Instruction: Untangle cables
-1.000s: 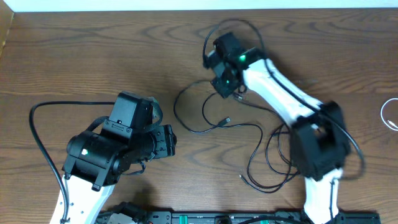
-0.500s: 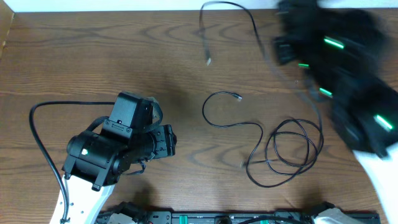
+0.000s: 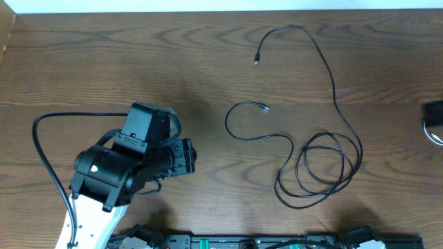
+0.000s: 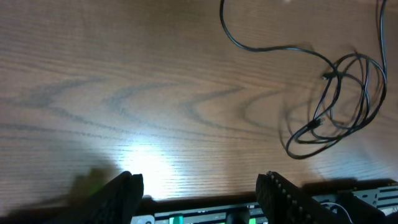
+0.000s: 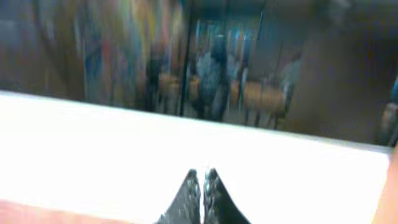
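The cables [image 3: 322, 169] lie right of centre on the table [image 3: 104, 62], two black cords bundled loosely together near the front edge. On the left, the left gripper [image 4: 199, 193] hangs well above the table with its fingers apart and nothing between them, well apart from the nearest cord. My worry there is that a thin cord lying flat on wood slips out of a pinch, or that I scrape the tabletop going for it. Further right, the short cord's plug [image 3: 264, 107] and the long cord's plug [image 3: 256, 61] lie free, but in the bundle the strands cross. Pinching two together would drag and tighten the lot. At the far right a white cord [image 3: 430, 131] sits at the picture's edge. The right gripper [image 5: 202, 186], fingers pressed together on nothing I can see, faces off the table, so I'm blind there and could sweep that cord away
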### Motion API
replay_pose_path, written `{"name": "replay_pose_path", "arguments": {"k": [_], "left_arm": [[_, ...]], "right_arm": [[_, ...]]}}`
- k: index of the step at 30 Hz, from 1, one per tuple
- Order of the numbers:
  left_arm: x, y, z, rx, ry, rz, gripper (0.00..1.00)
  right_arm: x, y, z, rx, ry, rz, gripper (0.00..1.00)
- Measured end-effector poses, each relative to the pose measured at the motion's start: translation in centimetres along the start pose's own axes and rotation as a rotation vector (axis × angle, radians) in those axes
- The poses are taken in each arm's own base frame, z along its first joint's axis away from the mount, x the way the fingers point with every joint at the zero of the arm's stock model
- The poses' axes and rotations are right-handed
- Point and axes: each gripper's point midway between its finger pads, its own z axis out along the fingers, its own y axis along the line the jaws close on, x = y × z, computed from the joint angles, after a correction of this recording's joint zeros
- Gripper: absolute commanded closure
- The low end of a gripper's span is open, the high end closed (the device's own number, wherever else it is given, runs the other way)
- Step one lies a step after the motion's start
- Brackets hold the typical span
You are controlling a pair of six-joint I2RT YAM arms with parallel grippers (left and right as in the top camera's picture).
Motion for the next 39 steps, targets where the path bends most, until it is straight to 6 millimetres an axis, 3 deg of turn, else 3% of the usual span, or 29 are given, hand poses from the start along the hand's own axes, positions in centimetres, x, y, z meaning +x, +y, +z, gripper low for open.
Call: {"name": "replay_pose_path", "arguments": {"k": [6,9,11,12,15,17,19,25,33,39], "left_arm": [[0.0,0.0,0.0,0.0,0.0,0.0,0.35],[0.0,0.0,0.0,0.0,0.0,0.0,0.35],[0.0,0.0,0.0,0.0,0.0,0.0,0.35],[0.0,0.0,0.0,0.0,0.0,0.0,0.35],[0.0,0.0,0.0,0.0,-0.001,0.004,0.35],[0.0,0.0,0.0,0.0,0.0,0.006,0.35],[0.0,0.0,0.0,0.0,0.0,0.008,0.35],[0.0,0.0,0.0,0.0,0.0,0.013,0.35],[0.0,0.0,0.0,0.0,0.0,0.03,0.29],[0.0,0.0,0.0,0.0,0.0,0.03,0.29]], "right_arm": [[15.3,2.3,4.6,-0.042,0.583,-0.039,0.91],[22.1,3.2,5.9,-0.045,0.842,-0.052,0.97],[25.5,3.6,6.5,-0.033,0.967,-0.049,0.94],[27.0,3.7,6.7,-0.02,1.022,-0.042,0.88],[31.3,3.1,7.3,0.062,1.168,0.005,0.4],[32.9,2.4,7.7,0.118,1.215,0.047,0.13],[34.3,1.9,8.1,0.167,1.249,0.083,0.01],[38.6,-0.7,8.6,0.319,1.362,0.121,0.01],[42.8,-4.4,8.6,0.514,1.436,0.238,0.01],[47.4,-4.7,8.4,0.529,1.535,0.22,0.01]]}}
